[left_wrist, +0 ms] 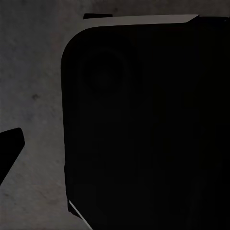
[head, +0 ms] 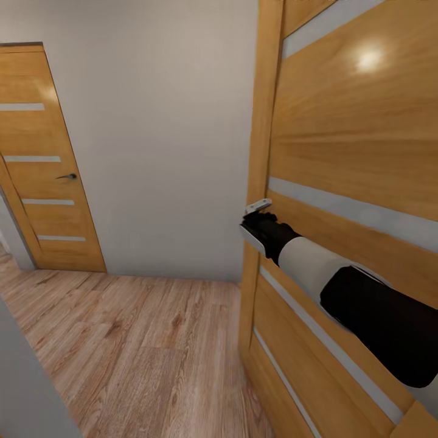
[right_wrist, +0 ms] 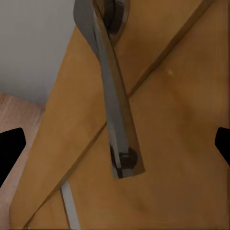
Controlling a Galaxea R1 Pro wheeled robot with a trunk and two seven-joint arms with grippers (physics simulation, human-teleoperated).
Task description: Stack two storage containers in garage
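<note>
The storage containers are out of view. My right arm reaches to a wooden slatted door (head: 353, 152) close on the right. My right gripper (right_wrist: 115, 146) is open, one dark fingertip (right_wrist: 9, 151) on either side of the door's grey lever handle (right_wrist: 112, 105), not touching it. In the head view that handle (head: 258, 205) sits just above my black wrist (head: 271, 237). My left gripper (left_wrist: 115, 148) hangs over a grey mottled surface (left_wrist: 33, 72) beside a large black rounded body (left_wrist: 148, 124); one fingertip (left_wrist: 9, 148) shows far out at the edge.
A second wooden slatted door (head: 42, 182) with a dark handle (head: 68, 176) stands shut at the far left. A white wall (head: 164, 152) lies ahead, a light wood plank floor (head: 134, 340) below. A grey wall corner (head: 24, 389) juts in at near left.
</note>
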